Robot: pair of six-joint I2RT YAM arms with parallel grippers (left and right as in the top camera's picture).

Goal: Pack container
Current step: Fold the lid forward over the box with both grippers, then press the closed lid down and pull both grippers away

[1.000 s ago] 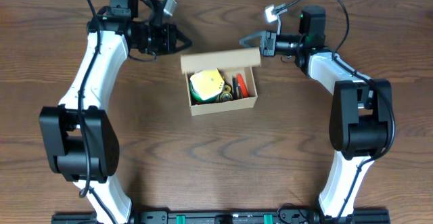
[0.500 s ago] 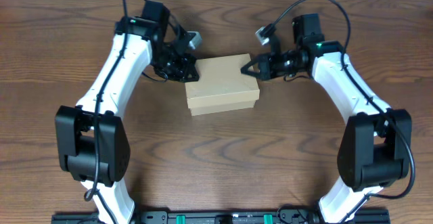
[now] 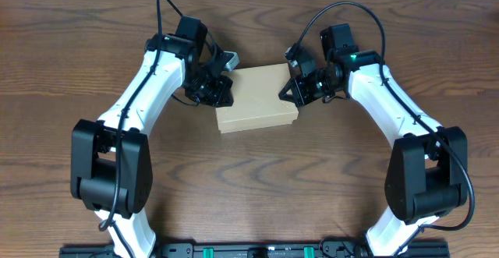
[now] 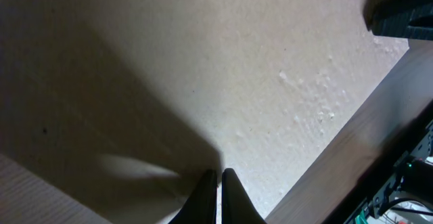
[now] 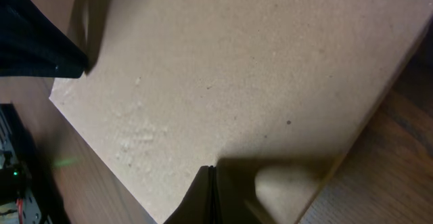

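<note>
The shut box [image 3: 257, 106] sits near the tabletop's [image 3: 234, 180] middle. The left pincer [image 3: 224, 94] and right pincer [image 3: 287, 94], both squeezed narrow, touch its top.

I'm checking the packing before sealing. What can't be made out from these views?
1. Box contents: every view, the shut lid covers them.
2. Whether the lid is tucked in: overhead too small; wrist views cut its edges off.
3. Whether left gripper and right gripper tips touch the lid: overhead, hidden beneath them; wrist views, too dark there.
</note>
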